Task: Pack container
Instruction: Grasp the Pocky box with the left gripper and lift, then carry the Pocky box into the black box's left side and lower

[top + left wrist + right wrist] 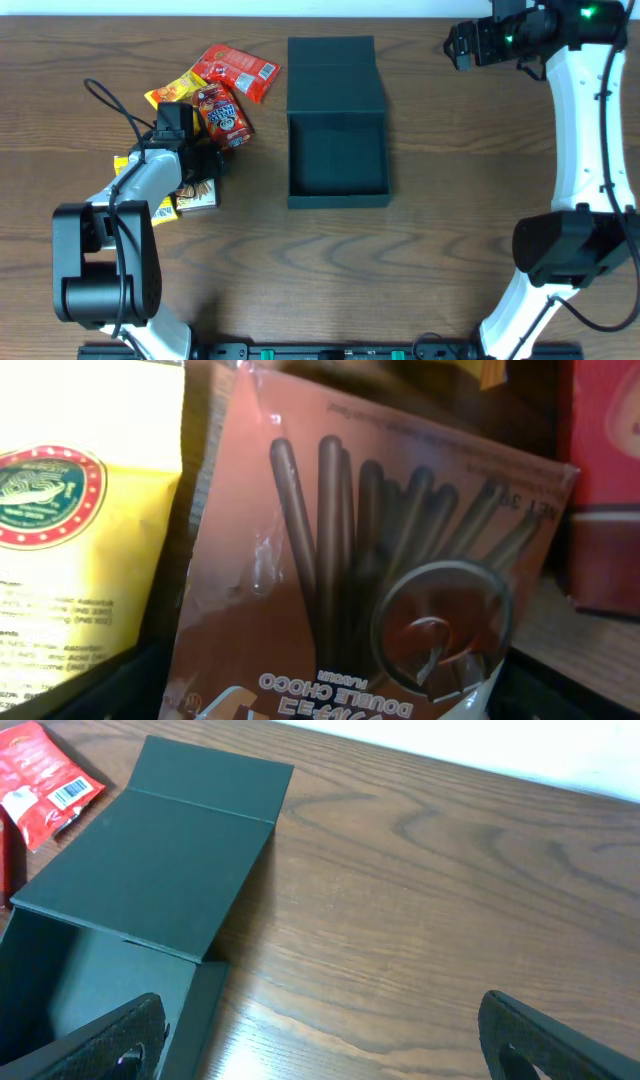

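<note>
While your left fingers (208, 160) are spread wide down around the brown chocolate-stick packet (360, 580) among the snack packets (222, 112), worktop (440, 250) left | your right fingers (110, 1040) gape wide near the far right edge | container (337, 155) sits open mid-worktop, lid flap (335, 75) laid back toward the far edge | open worktop right of its wall

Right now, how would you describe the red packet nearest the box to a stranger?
Find the dark box in the middle of the table; a pile of snack packets lies on its left-arm side. The red packet is at the far edge of that pile, nearest the open lid. It has a white barcode patch, while the red neighbour beside it shows a round blue logo.
</note>
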